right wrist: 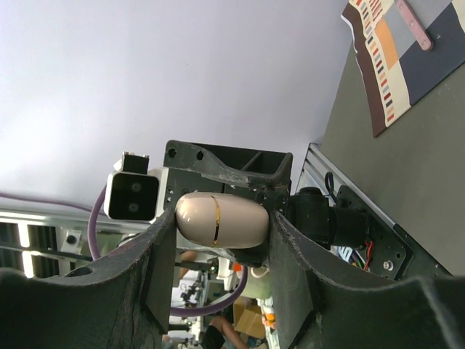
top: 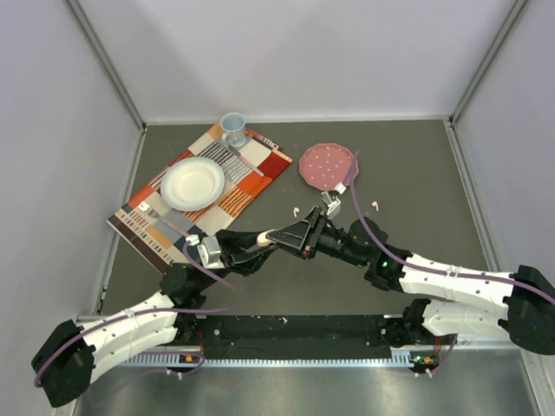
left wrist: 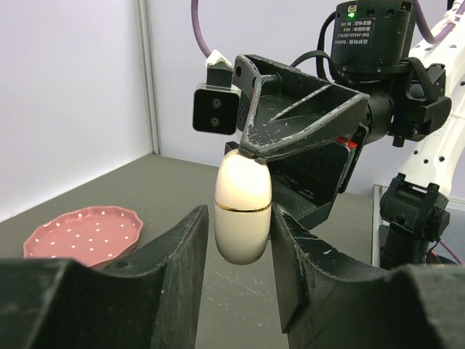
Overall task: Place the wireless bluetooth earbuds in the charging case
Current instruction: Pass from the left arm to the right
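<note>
Left wrist view shows the left gripper (left wrist: 240,243) with both black fingers open around the cream egg-shaped plastic charging case (left wrist: 243,207), held in mid-air, while the right gripper (right wrist: 221,236) pinches the same case by its two ends. The case looks glossy and smooth, and its thin gold seam is unbroken, so the lid is judged shut and opening is not yet done. Further out, a tiny whitish stemmed earbud (top: 296,211) and a second earbud (top: 375,204) lie loose and well apart on the dark grey table (top: 408,173), near the pink dotted plate (top: 329,165); none is inserted, so the task stands near its start.
</note>
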{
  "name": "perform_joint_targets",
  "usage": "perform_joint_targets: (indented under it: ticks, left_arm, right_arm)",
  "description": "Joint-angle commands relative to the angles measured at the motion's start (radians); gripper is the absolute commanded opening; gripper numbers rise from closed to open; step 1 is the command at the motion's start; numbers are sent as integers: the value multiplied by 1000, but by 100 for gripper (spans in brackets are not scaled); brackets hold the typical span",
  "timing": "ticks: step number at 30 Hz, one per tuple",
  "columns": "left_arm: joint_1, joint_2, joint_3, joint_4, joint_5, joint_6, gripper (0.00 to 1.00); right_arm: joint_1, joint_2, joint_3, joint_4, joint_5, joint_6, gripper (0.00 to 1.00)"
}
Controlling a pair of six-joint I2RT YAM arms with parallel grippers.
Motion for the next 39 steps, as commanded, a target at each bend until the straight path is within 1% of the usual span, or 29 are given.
perform_joint_targets:
  ticks: [1,3,4,5,20,23,27,31,35,37,38,39]
  left_arm:
    - [0,3,5,53,-7,2,40]
    - [2,8,7,61,-12,2,39]
    - [0,14,5,79,-15,0,42]
    - [0,18,4,88,-13,-3,42]
    - [0,37,8,108,-9,-9,41]
    - [0,34,7,111,-7,-9,42]
    - [0,32,2,118,-9,-6,41]
    - [0,32,2,110,-10,-3,31]
    - [0,34,2,113,-12,-4,28]
    - [0,32,1,115,-13,-6,31]
    - [0,31,2,115,-13,-7,37]
    - [0,32,2,115,-12,-7,38]
  right_arm:
    - [-6,-17,-5,67,-2,8,22]
    - [-6,-14,-4,67,-5,11,22]
    - [-6,-9,-4,69,-8,11,22]
    - [-6,-8,-2,70,-9,13,22]
    - [-6,11,1,80,-22,24,22]
    - [-7,14,12,58,-26,24,22]
    - [-9,11,4,80,-28,25,22]
    - [-13,10,6,74,-26,25,22]
    - [-13,18,6,66,-31,27,22]
    - [-13,21,9,57,-34,27,22]
    - [-13,24,10,46,-34,27,22]
    - [-13,26,12,44,-34,25,22]
